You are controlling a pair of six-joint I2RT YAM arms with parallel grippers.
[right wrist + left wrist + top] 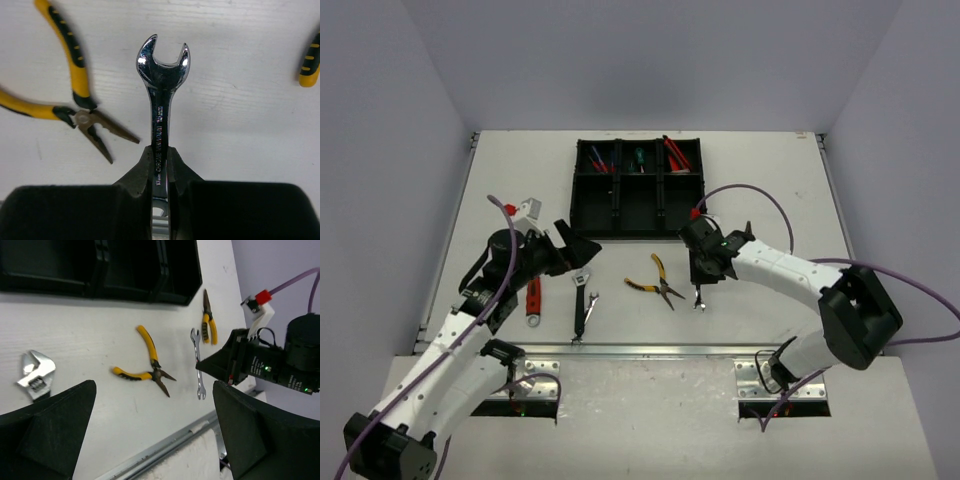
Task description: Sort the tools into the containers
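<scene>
Right wrist view gives you the clearest look at the spanner (162,75). Its forked head points away from the camera, and the right gripper (160,157) is closed tight across the shaft, well back from that head. You have it pinched, with most of its length sticking out in front of the fingers. Whether it is off the table (240,140) or only resting on it, I cannot tell from these views.

To do this step well, lift straight up before you travel. A thin shaft held this far from its head may pivot in the pinch, so move slowly and keep the wrist level. Yellow pliers (75,100) lie just to one side of the spanner and a second pair (310,65) to the other. Rise clear of both before swinging toward the tray (620,234).

The tray sits just beyond the gripper. Its far row already holds screwdrivers (600,158) and other tools, so aim for a near-row compartment. Cross the wall high enough that the overhanging head does not catch.

Your left gripper (577,240) is spread wide and holds nothing. It hangs over the left of the table near the wrenches (533,300), well apart from the spanner. Leave it parked there.
</scene>
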